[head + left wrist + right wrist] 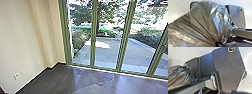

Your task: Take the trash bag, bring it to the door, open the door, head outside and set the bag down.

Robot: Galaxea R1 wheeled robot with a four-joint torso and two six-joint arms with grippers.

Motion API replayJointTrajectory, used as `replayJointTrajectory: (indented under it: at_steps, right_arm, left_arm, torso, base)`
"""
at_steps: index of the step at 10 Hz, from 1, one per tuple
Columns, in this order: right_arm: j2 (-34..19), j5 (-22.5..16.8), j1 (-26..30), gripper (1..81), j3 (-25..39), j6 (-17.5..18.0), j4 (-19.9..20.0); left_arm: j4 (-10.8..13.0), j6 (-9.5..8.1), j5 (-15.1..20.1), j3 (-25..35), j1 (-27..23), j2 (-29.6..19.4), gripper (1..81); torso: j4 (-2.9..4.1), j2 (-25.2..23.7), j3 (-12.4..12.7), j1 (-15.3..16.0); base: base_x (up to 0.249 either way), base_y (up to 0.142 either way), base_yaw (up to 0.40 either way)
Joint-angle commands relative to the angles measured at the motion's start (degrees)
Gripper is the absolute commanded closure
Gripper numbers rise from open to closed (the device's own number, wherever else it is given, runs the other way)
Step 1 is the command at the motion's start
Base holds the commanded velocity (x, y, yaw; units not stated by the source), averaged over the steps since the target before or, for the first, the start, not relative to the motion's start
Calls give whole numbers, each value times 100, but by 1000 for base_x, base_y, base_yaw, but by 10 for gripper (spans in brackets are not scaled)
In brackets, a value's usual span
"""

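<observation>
Where trash bag (201, 21) bunches, left end effector (218, 44) clamped on it; right end effector: cannot tell.

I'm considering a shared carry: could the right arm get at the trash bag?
Probably yes: the trash bag shows close by in the right wrist view, though the robot's bar partly covers it.

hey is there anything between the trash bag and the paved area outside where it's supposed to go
Yes, the green-framed glass wall, ahead in the head view, stands between the trash bag and the paved yard beyond. I can't tell which part of it opens.
</observation>
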Motion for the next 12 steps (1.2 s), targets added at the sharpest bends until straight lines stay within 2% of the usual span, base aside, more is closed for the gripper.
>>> replayJointTrajectory:
  at_steps: [1, 12]
  right_arm:
    - [19, -318, 240, 10, 29, 20, 2]
    - [107, -318, 231, 10, -6, 20, -42]
  left_arm:
    - [42, 32, 470, -23, -293, 1, 811]
    - [42, 49, 470, -32, -267, 27, 811]
  torso:
    - [0, 0, 0, 0]
    - [0, 0, 0, 0]
  base:
    - [0, 0, -243]
    - [0, 0, -243]
